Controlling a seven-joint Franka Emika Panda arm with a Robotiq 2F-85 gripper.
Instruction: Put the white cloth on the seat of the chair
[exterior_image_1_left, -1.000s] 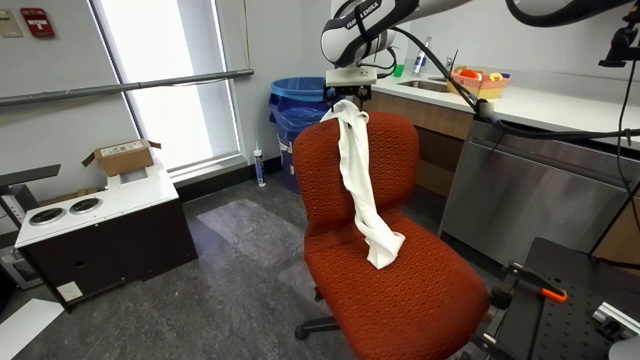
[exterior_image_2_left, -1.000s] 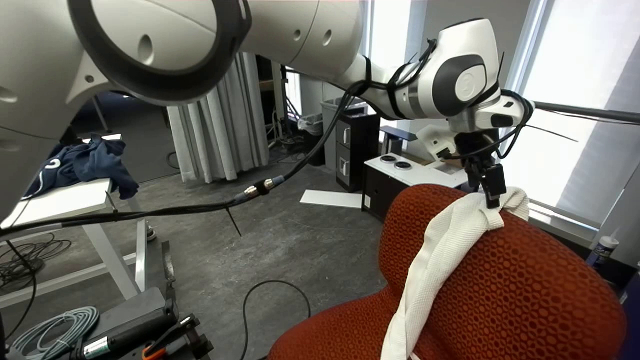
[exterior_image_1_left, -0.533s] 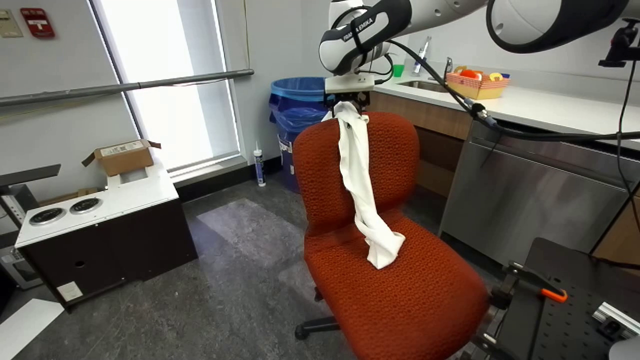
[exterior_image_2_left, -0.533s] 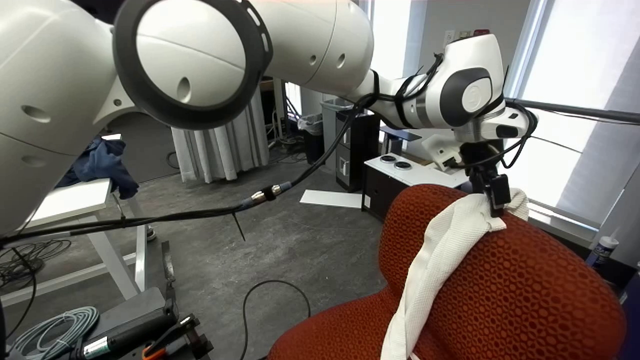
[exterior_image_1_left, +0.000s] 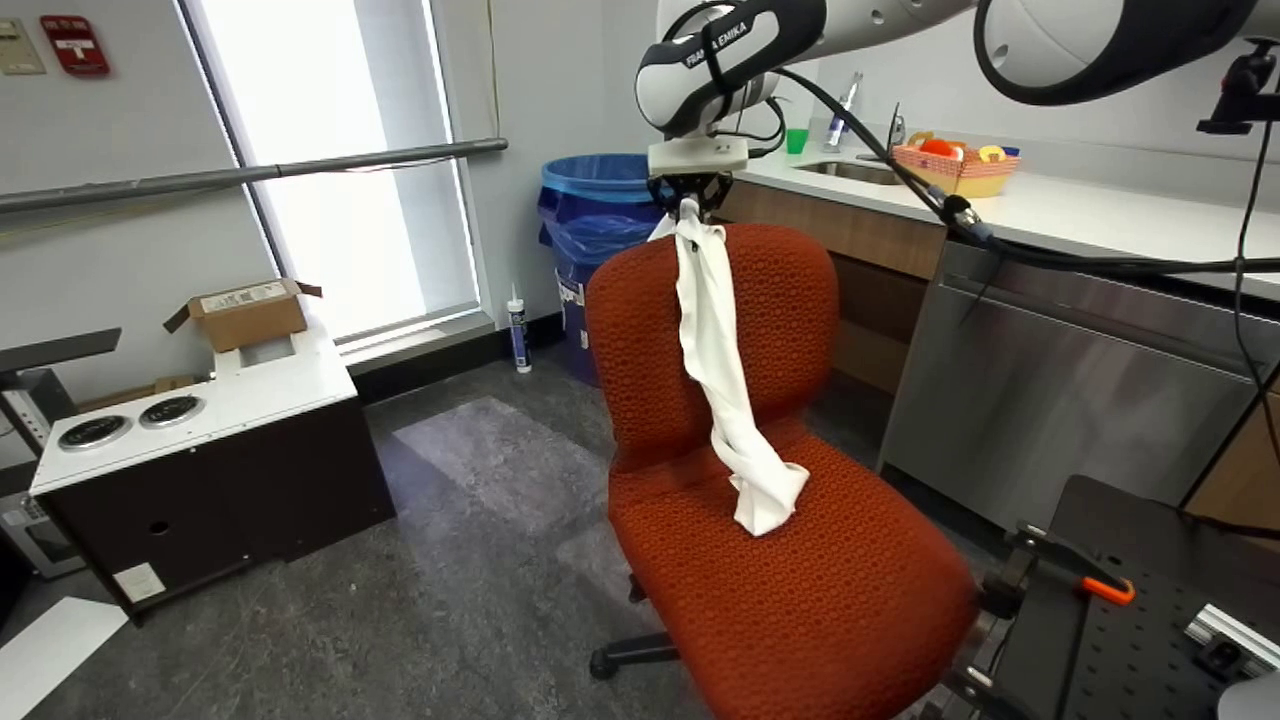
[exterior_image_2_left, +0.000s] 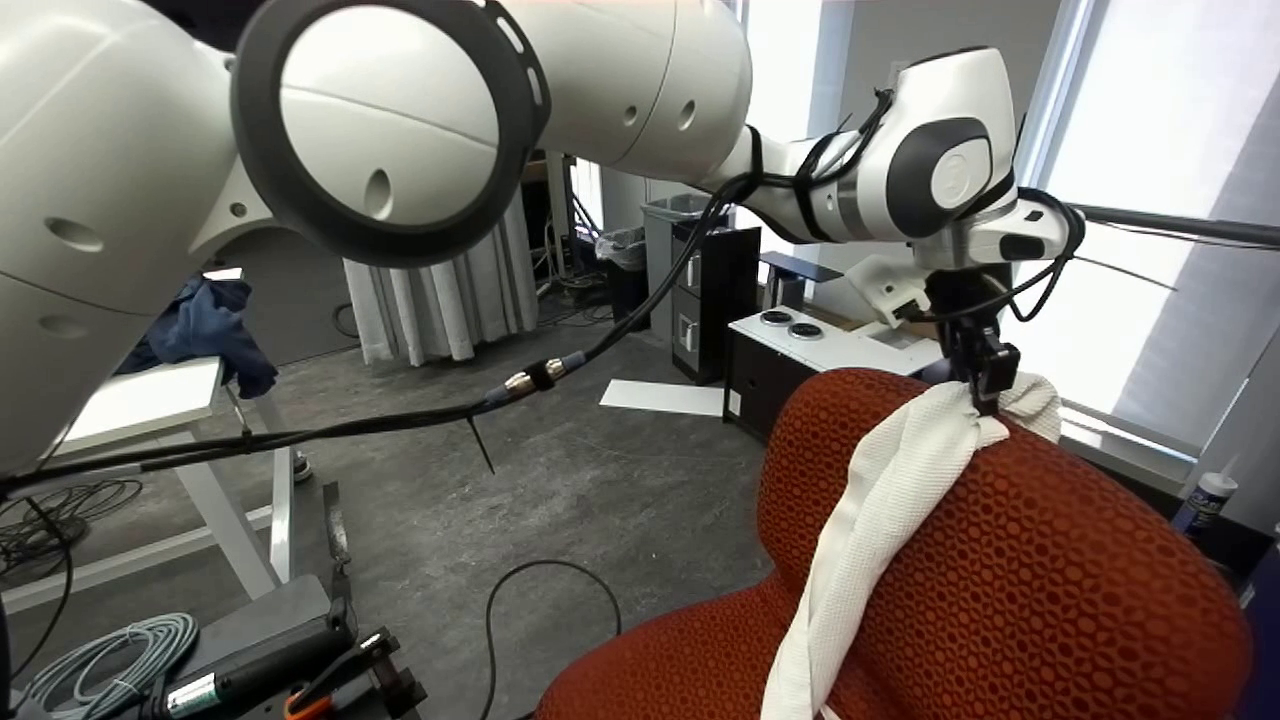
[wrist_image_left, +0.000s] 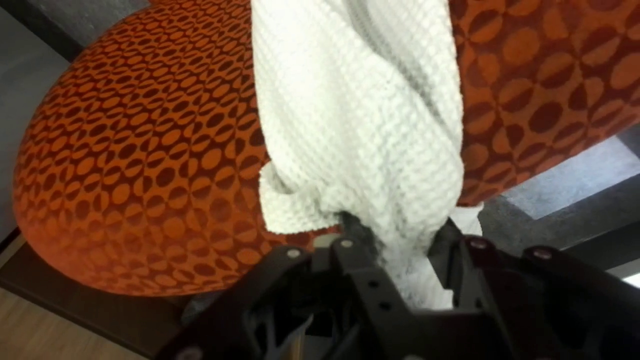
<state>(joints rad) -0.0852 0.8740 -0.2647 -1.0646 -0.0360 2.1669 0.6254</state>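
1. We find the claw (wrist_image_left: 397, 225) clamped on the top fold of the white cloth (exterior_image_1_left: 718, 367), its jaws pressing from 9 and 3 o'clock in the wrist view, against jaws well apart a second ago.
2. In both exterior views we note it a little higher than half a second ago; we judge a lift is starting.
3. In an exterior view the cloth crosses the top edge of the backrest (exterior_image_1_left: 785, 320), runs down its front toward 6 o'clock, then bends toward 5 o'clock, its lower end lying on the seat (exterior_image_1_left: 800, 590).
4. Part passes over the far side; how much, we cannot tell.
5. We rate the task partly met: the upper length needs carrying forward, and the rear portion may drag.
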